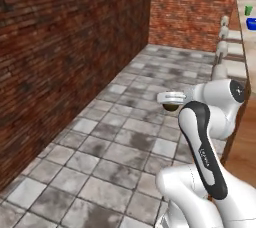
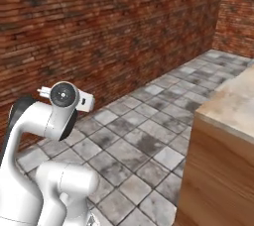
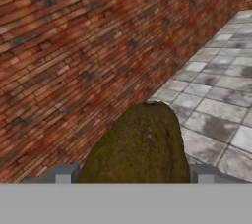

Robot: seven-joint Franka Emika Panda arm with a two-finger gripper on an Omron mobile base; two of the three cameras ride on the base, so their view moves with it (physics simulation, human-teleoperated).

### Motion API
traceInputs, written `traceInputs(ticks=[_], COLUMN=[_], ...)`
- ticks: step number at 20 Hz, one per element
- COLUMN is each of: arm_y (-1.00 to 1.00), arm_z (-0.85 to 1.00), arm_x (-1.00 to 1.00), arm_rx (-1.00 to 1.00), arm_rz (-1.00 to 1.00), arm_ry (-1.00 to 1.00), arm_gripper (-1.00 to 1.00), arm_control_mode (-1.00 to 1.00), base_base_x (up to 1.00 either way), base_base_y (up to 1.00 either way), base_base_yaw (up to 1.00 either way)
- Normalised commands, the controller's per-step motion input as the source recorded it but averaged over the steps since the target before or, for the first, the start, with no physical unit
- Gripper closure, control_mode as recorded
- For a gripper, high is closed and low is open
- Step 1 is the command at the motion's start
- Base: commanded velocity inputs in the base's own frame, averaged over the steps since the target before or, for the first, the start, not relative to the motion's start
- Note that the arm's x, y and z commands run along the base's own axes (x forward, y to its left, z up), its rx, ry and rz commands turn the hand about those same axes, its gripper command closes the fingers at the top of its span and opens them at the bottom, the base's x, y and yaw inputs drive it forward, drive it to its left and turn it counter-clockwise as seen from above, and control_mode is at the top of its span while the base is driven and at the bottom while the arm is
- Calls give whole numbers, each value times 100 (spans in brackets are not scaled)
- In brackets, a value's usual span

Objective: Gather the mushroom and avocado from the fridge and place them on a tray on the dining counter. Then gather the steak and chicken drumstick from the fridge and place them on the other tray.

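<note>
Avocado (image 3: 140, 144), dark brown-green, sits gripped between the fingertips of the hand (image 3: 133, 173). Far ahead of the hand, a blue tray (image 1: 251, 23) rests on the worktop (image 1: 245, 9) beside a green cup (image 1: 248, 10).

**Hidden and cut off**

The avocado (image 3: 140, 144) is cut off at its lower end in the hand view. In the left base view the blue tray (image 1: 251, 23) is clipped by the right edge, and the dining counter (image 1: 247, 12) too.
</note>
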Motion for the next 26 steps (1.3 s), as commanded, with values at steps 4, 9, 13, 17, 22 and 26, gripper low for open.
traceInputs(ticks=[4, 9, 13, 17, 22, 26], arm_y=[0, 0, 0, 0, 0, 0], arm_z=[0, 0, 0, 0, 0, 0], arm_x=[0, 0, 0, 0, 0, 0], arm_rx=[0, 0, 0, 0, 0, 0], arm_rz=[0, 0, 0, 0, 0, 0], arm_ry=[0, 0, 0, 0, 0, 0], arm_gripper=[100, 100, 100, 100, 100, 100], arm_control_mode=[100, 100, 100, 100, 100, 100], base_base_x=[88, 86, 84, 81, 72, 66], base_base_y=[58, 55, 50, 41, 28, 12], base_base_yaw=[-42, -43, -43, -44, -45, -46])
